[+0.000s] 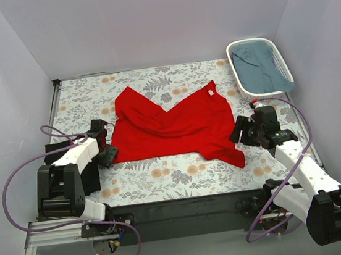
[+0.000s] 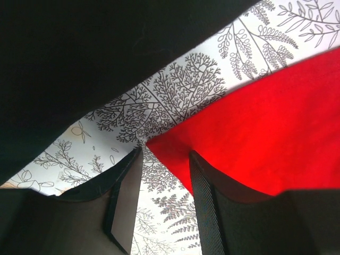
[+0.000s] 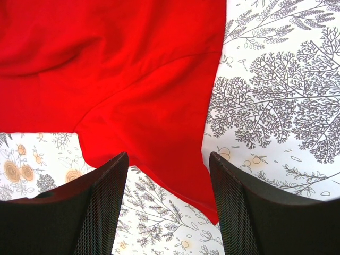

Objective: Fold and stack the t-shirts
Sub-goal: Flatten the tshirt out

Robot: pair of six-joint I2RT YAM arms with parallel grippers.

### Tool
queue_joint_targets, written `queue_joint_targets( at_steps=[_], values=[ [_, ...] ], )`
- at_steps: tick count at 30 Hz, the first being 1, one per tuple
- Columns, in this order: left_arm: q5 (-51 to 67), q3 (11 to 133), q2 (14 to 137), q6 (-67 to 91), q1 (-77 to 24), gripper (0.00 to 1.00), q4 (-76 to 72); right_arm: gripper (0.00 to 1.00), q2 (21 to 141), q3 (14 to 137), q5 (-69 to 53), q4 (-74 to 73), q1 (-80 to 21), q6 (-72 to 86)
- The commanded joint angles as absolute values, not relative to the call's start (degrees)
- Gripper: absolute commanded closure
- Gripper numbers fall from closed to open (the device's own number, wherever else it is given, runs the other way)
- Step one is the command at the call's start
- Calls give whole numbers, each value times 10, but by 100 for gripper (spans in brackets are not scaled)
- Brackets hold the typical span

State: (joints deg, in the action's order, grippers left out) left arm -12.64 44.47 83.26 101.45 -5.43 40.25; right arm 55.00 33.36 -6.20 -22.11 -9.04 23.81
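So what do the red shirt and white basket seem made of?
Bright red cloth t-shirt: soft matte fabric, possibly cotton; it lies in wrinkles and folds. White slotted basket: probably rigid moulded plastic, given its smooth rim and slotted wall.

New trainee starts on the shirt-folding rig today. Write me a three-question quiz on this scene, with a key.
1. True or false: the red t-shirt lies folded inside the basket.
2. What does the right gripper hold? A: the red t-shirt. B: the basket. C: nothing, it is open over the shirt's edge.
3. Fill in: the open left gripper sits at the shirt's near ____ corner.
Key: 1 false, it lies spread and rumpled on the table; 2 C; 3 left.
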Motion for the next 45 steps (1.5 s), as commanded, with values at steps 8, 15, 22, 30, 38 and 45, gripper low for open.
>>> queue_joint_targets(
  at_steps=[8, 15, 22, 30, 38, 45],
  values=[
    [-166, 468, 838, 998, -56, 100, 381, 31, 546, 313, -83, -207, -91, 231],
    [-164, 497, 841, 976, -56, 100, 378, 32, 522, 275, -85, -221, -91, 251],
    [-150, 509, 838, 970, -56, 100, 373, 32, 469, 253, -31, -257, -91, 289],
    [-138, 519, 844, 963, -55, 100, 365, 34, 456, 221, -40, -248, -92, 323],
    [-124, 533, 841, 959, -56, 100, 359, 67, 473, 223, -56, -200, -92, 330],
    [-119, 566, 819, 926, -55, 100, 361, 99, 447, 308, -79, -217, -91, 327]
  ],
)
